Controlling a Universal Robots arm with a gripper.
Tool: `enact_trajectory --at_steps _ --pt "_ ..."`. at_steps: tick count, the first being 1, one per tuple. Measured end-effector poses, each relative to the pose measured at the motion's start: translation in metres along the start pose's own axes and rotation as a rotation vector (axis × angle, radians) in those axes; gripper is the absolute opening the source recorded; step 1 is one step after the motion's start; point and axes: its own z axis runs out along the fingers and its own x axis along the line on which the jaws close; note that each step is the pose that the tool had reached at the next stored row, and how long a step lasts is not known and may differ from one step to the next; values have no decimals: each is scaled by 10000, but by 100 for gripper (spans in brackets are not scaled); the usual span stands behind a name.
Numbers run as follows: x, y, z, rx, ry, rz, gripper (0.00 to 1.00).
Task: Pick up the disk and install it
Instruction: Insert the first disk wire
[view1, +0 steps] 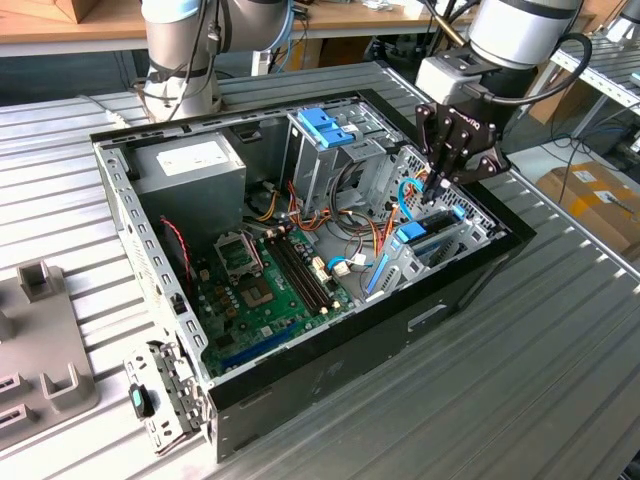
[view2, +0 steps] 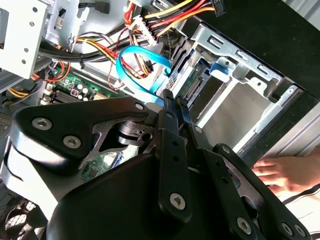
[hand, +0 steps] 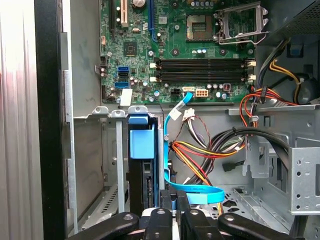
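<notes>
- One ribbed metal tabletop (view1: 520, 380) carries everything. At its near edge in the exterior view lies one loose bracket (view1: 160, 400) of bare stamped steel, pierced with holes.
- One open computer case (view1: 330, 370), a black rectangular box, stands just behind the bracket. Its rim is grey sheet metal.
- One green motherboard (view1: 250, 290) lies flat on the case floor, with one square metal processor socket (hand: 240, 22).
- One disk (hand: 142, 144) stands on edge in a narrow bay slot at the case corner toward the exterior view's right. It is dark and slab-shaped, capped by a smooth light blue plastic piece.
- One light blue flat cable (hand: 200, 194) curves beside the bay.
- One black gripper (view1: 437, 190) points down into that corner, right by the disk. Its two slim fingers (view2: 167, 117) are drawn together, with the end of the light blue cable between them.
- One person's hand (view2: 282, 172) rests outside the case wall.
- Farther back stand one grey power supply box (view1: 190, 170) and one drive cage (view1: 310, 165) of perforated metal, topped by one blue plastic latch (view1: 325, 125).
- Farthest is one rounded grey arm base (view1: 180, 70).
</notes>
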Motion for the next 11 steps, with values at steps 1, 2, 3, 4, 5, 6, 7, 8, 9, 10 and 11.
enact_trajectory --at_steps 1,2,3,4,5,6,7,8,9,10,11 --pt "5 0 1 25 0 -11 16" --pt "10 0 3 46 -2 -22 16" --pt "28 1 6 103 -2 -44 16" --pt "45 1 8 133 -4 -54 16" --pt "60 1 9 152 -4 -58 16" --pt "83 1 10 173 -4 -62 16" --pt "96 2 11 183 -4 -62 16" --pt "114 6 17 200 -6 -62 16" --pt "136 13 25 236 -11 -65 16" --pt "152 26 31 271 -16 -68 16" --pt "160 37 33 291 -19 -70 16"
